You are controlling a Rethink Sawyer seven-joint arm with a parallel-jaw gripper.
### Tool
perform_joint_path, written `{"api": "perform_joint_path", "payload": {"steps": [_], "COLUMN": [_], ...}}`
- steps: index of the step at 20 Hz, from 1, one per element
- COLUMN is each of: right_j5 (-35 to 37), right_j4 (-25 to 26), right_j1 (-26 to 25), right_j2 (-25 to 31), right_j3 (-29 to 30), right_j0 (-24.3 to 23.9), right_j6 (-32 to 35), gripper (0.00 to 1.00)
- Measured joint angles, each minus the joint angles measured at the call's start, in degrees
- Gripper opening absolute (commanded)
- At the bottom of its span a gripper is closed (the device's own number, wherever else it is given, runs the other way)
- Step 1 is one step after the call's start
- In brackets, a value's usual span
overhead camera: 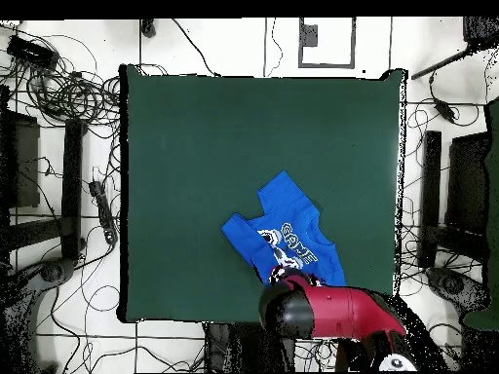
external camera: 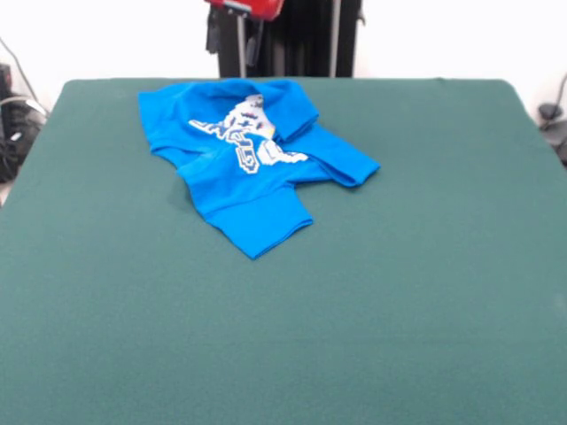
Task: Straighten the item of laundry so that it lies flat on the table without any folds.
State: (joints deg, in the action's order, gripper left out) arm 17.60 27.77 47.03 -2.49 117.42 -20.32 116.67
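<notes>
1. Nearest, bare green desk (external camera: 283,336) fills the front.
2. Farther back, the crumpled blue T-shirt (external camera: 248,164) lies left of centre, long axis diagonal, one flap pointing nearer.
3. Beyond, the red arm (overhead camera: 341,312) overhangs its far end; whether the fingers are spread or closed cannot be told.

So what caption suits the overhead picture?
Crumpled blue T-shirt on the green table, red robot arm above its edge.

Tangled black cables (overhead camera: 78,88) on white floor (overhead camera: 234,44) (around table).

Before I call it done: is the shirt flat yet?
No. The shirt is still crumpled, its print folded over itself, near the table's edge.
</notes>
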Motion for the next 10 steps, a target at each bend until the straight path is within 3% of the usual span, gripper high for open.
{"api": "perform_joint_path", "payload": {"steps": [10], "right_j5": [0.0], "right_j4": [0.0], "right_j1": [-5.2], "right_j2": [0.1], "right_j3": [-5.3], "right_j0": [0.2], "right_j6": [0.0], "gripper": [1.0]}}
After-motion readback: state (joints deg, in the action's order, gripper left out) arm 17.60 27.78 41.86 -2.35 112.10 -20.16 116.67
